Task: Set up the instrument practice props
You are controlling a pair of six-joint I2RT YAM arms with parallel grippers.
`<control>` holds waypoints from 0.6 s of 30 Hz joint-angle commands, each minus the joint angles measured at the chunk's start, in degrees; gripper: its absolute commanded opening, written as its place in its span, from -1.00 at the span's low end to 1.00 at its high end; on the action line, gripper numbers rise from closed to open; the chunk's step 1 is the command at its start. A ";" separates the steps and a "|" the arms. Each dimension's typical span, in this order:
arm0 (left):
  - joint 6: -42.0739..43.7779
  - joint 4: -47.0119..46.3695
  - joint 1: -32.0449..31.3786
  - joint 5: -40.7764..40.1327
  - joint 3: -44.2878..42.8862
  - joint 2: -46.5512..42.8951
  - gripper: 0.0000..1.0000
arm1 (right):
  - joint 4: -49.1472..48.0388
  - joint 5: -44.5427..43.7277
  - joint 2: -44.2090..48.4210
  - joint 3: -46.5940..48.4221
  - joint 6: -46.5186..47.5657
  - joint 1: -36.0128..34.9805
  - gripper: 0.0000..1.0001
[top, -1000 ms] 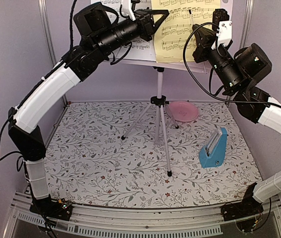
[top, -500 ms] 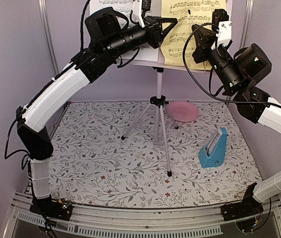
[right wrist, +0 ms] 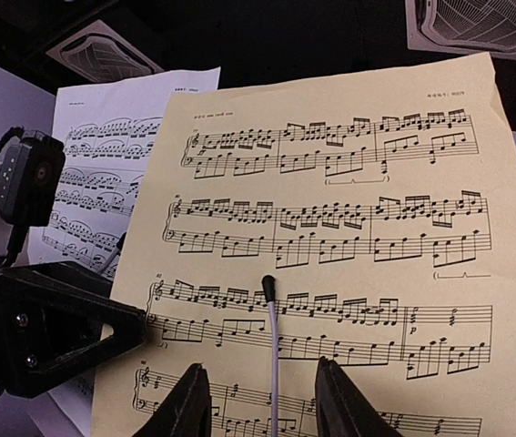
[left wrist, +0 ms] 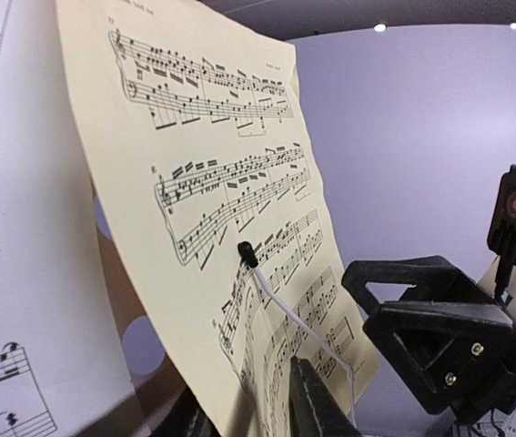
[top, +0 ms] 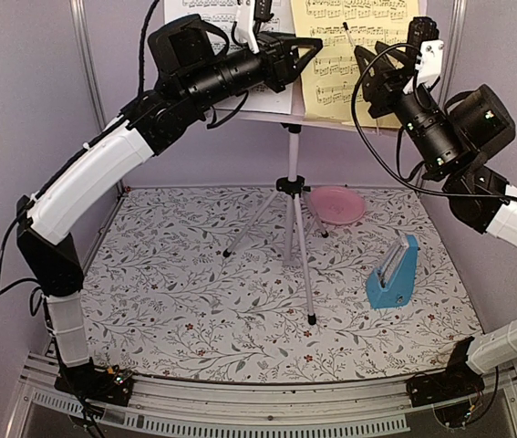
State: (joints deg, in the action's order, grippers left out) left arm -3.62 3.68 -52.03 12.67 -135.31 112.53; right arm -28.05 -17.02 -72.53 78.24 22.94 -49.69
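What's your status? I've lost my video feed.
Left gripper open, right gripper open, close together. Yellow sheet and white sheet on stand. Metronome right of stand, nothing blocking.

Item count, clock positions read on the floral mat (top: 194, 292) in the top view
- floral mat: 1
- music stand (top: 290, 186), silver tripod: 1, centre toward 12 o'clock
- sheets of music on its desk: 2, being white sheet (right wrist: 112, 150) 1, yellow sheet (top: 345, 55) 1
- page-holder wire (right wrist: 274, 355) over the yellow sheet: 1 seen
- metronome (top: 393, 274), blue: 1, at 3 o'clock
- plate (top: 336, 204), pink, round: 1, at 1 o'clock
- robot arms: 2, being left arm (top: 85, 182) at 9 o'clock, right arm (top: 513, 224) at 3 o'clock
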 commanded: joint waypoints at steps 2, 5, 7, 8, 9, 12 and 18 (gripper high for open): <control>-0.73 -1.51 0.45 -2.05 3.80 -4.25 -0.42 | 1.32 1.39 4.30 -1.23 -3.14 0.10 -0.15; -1.28 -1.64 0.43 -2.43 5.85 -4.80 -0.39 | 2.26 0.57 6.88 -2.95 -4.69 0.07 -0.13; -1.67 -1.74 0.43 -2.47 7.04 -5.03 -0.39 | 2.98 -1.45 8.74 -4.45 -5.34 0.11 -0.13; -1.92 -1.81 0.44 -2.56 7.55 -5.10 -0.39 | 3.38 -2.88 9.59 -5.23 -5.62 0.12 -0.13; -2.12 -1.94 0.39 -2.60 8.12 -5.19 -0.39 | 3.96 -4.52 10.61 -5.95 -6.03 0.10 -0.15; -2.29 -2.89 0.20 -3.14 10.11 -5.75 -0.32 | 7.46 -10.79 13.43 -7.20 -7.36 0.37 -0.24; -1.95 -3.10 -0.67 -4.22 12.84 -6.58 -0.30 | 18.46 -10.52 19.60 -8.27 -15.55 2.10 -0.25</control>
State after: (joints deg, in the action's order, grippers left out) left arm -5.48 2.07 -52.29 10.44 -124.25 108.27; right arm -17.93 -25.30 -56.38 70.28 13.98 -48.73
